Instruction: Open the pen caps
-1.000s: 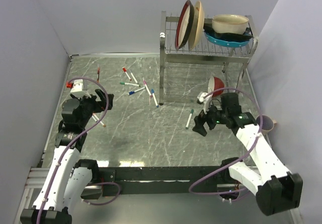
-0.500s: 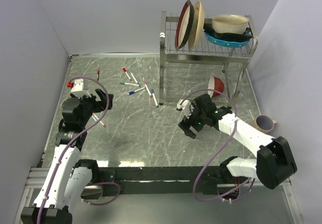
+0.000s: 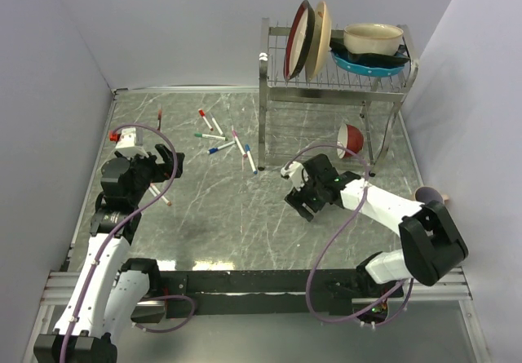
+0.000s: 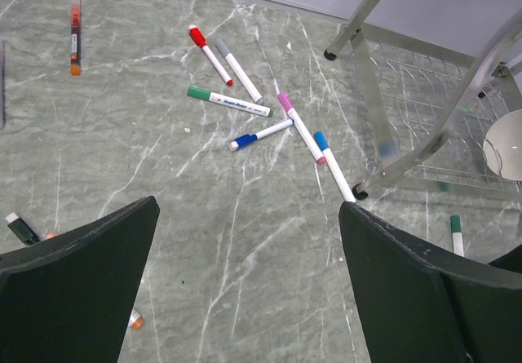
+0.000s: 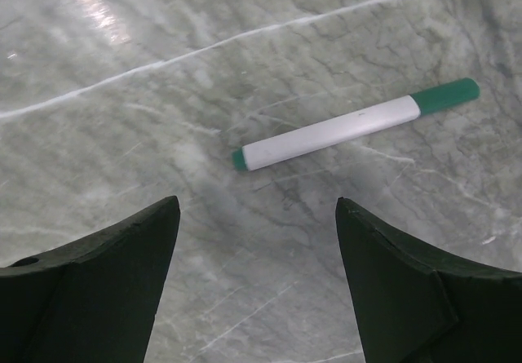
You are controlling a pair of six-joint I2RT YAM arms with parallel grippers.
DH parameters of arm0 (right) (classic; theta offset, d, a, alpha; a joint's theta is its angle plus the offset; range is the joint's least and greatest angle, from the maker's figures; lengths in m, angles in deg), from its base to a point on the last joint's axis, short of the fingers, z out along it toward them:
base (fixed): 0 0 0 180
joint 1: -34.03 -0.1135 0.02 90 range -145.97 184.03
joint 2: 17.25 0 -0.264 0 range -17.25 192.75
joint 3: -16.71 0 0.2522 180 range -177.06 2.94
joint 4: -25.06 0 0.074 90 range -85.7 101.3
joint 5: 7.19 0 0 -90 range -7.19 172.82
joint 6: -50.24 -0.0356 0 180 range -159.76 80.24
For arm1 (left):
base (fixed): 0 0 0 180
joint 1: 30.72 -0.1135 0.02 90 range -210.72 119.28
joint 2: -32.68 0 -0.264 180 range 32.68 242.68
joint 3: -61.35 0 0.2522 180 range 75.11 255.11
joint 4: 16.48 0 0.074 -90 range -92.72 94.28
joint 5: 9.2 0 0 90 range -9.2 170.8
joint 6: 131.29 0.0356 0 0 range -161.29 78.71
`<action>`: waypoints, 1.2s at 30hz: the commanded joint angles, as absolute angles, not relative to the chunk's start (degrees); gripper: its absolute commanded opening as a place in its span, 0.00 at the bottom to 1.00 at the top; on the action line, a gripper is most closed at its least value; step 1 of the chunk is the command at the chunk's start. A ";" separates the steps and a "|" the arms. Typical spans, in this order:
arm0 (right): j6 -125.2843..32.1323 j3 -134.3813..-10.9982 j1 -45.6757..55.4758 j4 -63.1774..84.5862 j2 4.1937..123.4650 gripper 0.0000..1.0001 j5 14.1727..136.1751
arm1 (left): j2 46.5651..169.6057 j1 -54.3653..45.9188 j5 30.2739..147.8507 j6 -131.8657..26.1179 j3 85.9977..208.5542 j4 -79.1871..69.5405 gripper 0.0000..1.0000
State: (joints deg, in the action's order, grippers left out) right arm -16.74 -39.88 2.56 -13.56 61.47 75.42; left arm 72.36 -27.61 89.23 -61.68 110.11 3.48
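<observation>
Right end effector [image 5: 257,208] spread (empty) | green pen [image 5: 342,130] just ahead, crosswise | cap [image 5: 444,94] at right end | left end effector [image 4: 249,208] spread, farther.

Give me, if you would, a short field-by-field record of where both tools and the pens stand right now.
Surface: grey marbled table
Left tool: open, empty, above the table, facing the pen cluster
Right tool: open, empty, low over the table
Green-capped pen: lying flat just ahead of the right tool's fingers, not between them
Green cap: on its pen, untouched
Pen cluster: several pens lying loose beside the dish rack
</observation>
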 commanded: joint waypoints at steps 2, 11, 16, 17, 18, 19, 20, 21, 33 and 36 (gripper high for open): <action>-23.67 -42.23 2.21 -8.57 62.90 0.84 80.09 | 71.88 -27.91 90.73 -60.54 111.85 0.45 0.99; -31.41 -43.72 2.21 -4.79 66.68 0.74 80.70 | 72.23 -27.91 90.73 -60.54 112.02 0.71 0.99; -32.47 -44.87 2.30 -4.52 70.10 0.63 82.28 | 72.14 -28.08 90.56 -60.45 112.02 0.71 1.00; -32.47 -44.87 2.30 -4.52 70.29 0.60 82.72 | 72.06 -28.09 90.56 -60.45 112.02 0.71 0.99; -32.38 -44.78 2.21 -4.61 70.46 0.58 82.73 | 72.05 -28.09 90.56 -60.45 112.11 0.71 0.99; -32.38 -44.69 2.30 -4.78 70.72 0.56 82.73 | 72.05 -28.09 90.56 -60.37 112.02 0.71 1.00; -32.29 -44.61 2.21 -4.87 70.99 0.53 82.73 | 71.97 -28.09 90.64 -60.45 112.02 0.71 0.99; -32.20 -44.52 2.21 -5.13 71.08 0.51 82.73 | 72.05 -28.09 90.73 -60.37 112.02 0.71 0.99; -29.57 -45.66 2.21 -8.73 74.24 0.20 82.73 | 72.32 -28.17 91.52 -60.54 112.02 0.44 0.99; -27.90 -45.75 2.12 -10.05 74.51 0.16 81.59 | 72.67 -28.17 92.31 -60.89 111.93 0.18 0.99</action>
